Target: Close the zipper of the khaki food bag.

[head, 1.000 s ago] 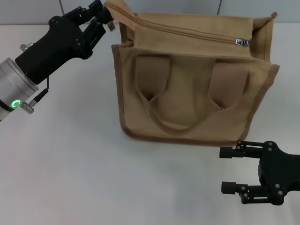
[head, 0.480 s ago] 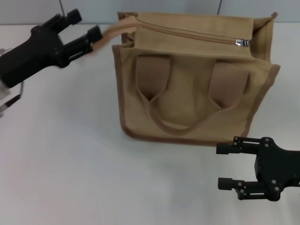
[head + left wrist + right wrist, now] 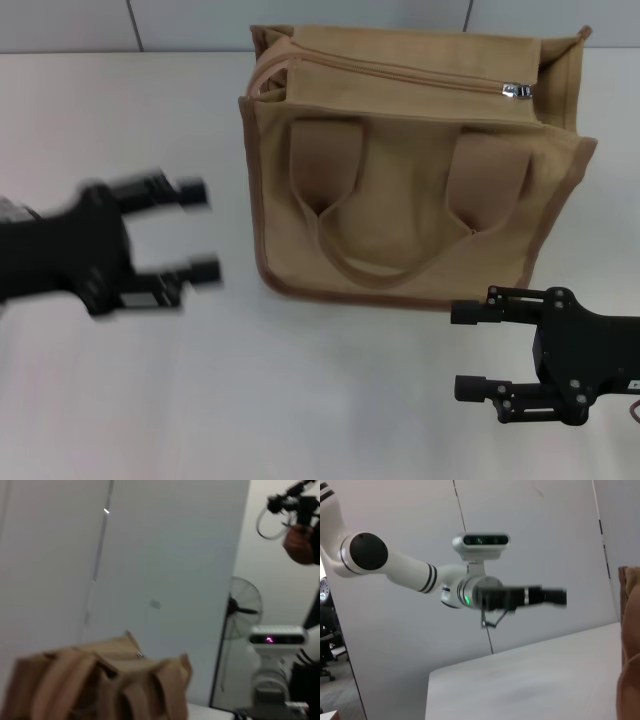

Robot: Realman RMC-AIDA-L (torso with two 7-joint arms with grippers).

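The khaki food bag (image 3: 400,170) stands on the white table, tan canvas with brown trim and two looped handles on its front. The zipper (image 3: 400,72) runs along its top, and the silver pull tab (image 3: 516,91) sits at the right end. My left gripper (image 3: 195,230) is open and empty, left of the bag and low over the table, blurred by motion. My right gripper (image 3: 462,350) is open and empty, in front of the bag's right corner. The bag also shows in the left wrist view (image 3: 100,680) and at the edge of the right wrist view (image 3: 629,645).
The white table (image 3: 300,400) spreads around the bag. A grey panelled wall (image 3: 200,20) stands behind it. The right wrist view shows my left arm (image 3: 510,597) reaching out. A fan (image 3: 245,607) and a person stand off to the side in the left wrist view.
My left gripper let go of the bag's upper left corner strap and swung down and toward me, to the left of the bag. The strap fell back. My right gripper crept slightly left.
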